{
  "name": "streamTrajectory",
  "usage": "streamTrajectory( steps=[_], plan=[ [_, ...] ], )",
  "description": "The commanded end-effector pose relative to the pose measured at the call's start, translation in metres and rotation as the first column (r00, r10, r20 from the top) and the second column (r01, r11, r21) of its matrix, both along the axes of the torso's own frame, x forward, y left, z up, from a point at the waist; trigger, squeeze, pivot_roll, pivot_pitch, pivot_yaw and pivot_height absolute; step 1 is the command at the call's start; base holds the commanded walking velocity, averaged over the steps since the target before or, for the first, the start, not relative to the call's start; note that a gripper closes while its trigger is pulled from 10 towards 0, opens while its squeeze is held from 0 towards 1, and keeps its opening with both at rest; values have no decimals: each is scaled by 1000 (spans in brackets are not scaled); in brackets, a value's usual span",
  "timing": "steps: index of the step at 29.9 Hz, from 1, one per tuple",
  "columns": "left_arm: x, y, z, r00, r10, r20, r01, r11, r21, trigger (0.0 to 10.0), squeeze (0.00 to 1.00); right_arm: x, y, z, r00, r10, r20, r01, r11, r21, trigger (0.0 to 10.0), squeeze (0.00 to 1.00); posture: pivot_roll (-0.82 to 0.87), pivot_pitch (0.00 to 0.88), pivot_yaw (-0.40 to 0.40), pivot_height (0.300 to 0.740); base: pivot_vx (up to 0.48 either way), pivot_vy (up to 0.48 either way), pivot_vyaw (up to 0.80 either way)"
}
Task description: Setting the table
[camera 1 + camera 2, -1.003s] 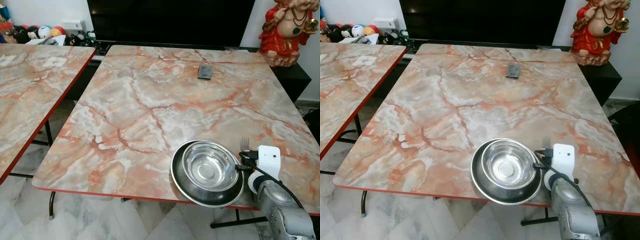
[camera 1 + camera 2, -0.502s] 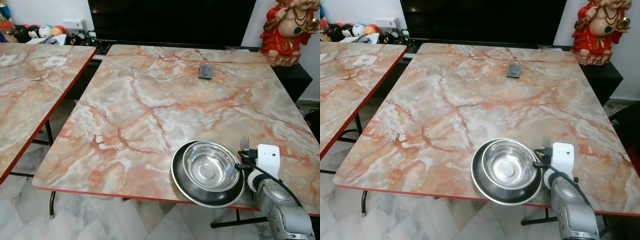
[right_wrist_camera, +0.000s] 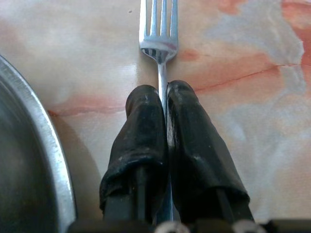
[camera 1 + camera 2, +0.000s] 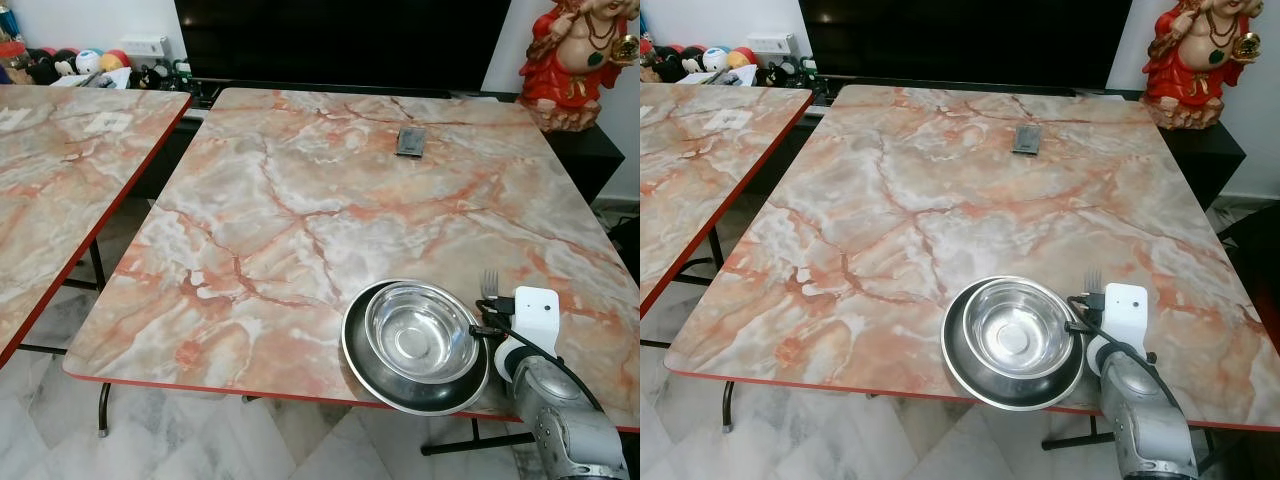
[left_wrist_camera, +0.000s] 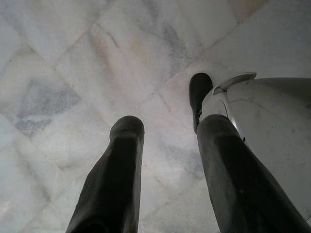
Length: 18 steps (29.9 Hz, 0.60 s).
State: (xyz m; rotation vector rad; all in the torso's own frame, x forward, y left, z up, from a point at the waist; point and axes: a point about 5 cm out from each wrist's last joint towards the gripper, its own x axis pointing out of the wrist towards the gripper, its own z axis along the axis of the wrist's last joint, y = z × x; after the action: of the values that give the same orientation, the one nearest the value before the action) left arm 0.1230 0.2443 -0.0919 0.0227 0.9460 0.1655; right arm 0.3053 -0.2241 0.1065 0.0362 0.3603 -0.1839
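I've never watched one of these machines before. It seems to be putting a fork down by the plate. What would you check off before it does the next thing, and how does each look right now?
1. Right claw grips the fork: ok, fingers shut on its handle.
2. Fork sits beside the steel plate, not on it: ok, bare tabletop lies between them.
3. Fork rests flat on the marble table: cannot tell, the claw hides most of the handle.
4. Steel bowl sits inside the plate: ok.
5. Plate is safely on the table: not ok, its rim sits right at the near red edge.
6. Left claw is out of the way: ok, open and hanging above the floor tiles.
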Motion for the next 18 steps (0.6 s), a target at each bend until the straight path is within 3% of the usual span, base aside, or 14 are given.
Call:
streamTrajectory(
  steps=[1,2,3,5,6,9,10,11,12,17,18],
  plan=[
    [-12,2,-3,999,15,-41,-15,1000,-1,10000,0,1,-2,-1,1000,-16,2,16,1000,11,10000,388,29,175,-18,740,0,0,0],
    [-11,2,-3,999,15,-41,-15,1000,-1,10000,0,1,-2,-1,1000,-16,2,16,1000,12,10000,396,29,175,-18,740,0,0,0],
    [-11,3,-3,999,14,-41,-14,1000,-1,10000,0,1,-2,-1,1000,-16,2,16,1000,14,10000,490,30,175,-18,740,0,0,0],
    [-11,3,-3,999,14,-41,-14,1000,-1,10000,0,1,-2,-1,1000,-16,3,16,1000,14,10000,490,30,175,-18,740,0,0,0],
    [-11,3,-3,999,14,-41,-14,1000,0,10000,0,1,-2,-1,1000,-16,4,16,1000,15,10000,573,30,175,-18,740,0,0,0],
    [-11,3,-3,999,14,-41,-14,1000,0,10000,0,2,-2,0,1000,-16,7,16,1000,17,10000,525,29,175,-17,740,0,0,0],
    [-11,3,-3,999,13,-41,-13,1000,0,10000,0,2,-2,0,1000,-16,8,16,1000,16,10000,400,29,175,-16,740,0,0,0],
    [-11,3,-3,999,13,-41,-13,1000,0,10000,0,2,-2,0,1000,-16,8,16,1000,16,10000,400,29,175,-16,740,0,0,0],
    [-11,3,-3,999,13,-41,-13,1000,0,10000,0,2,-2,0,1000,-16,9,16,1000,15,10000,0,29,175,-16,740,0,0,0],
    [-11,3,-3,999,14,-40,-14,1000,0,10000,0,3,-2,2,1000,-11,17,10,1000,20,10000,0,30,175,-17,740,0,0,0],
    [-11,3,-3,999,14,-40,-14,1000,0,10000,0,3,-2,2,1000,-10,16,10,1000,19,10000,800,31,176,-18,740,0,0,0]
  ],
)
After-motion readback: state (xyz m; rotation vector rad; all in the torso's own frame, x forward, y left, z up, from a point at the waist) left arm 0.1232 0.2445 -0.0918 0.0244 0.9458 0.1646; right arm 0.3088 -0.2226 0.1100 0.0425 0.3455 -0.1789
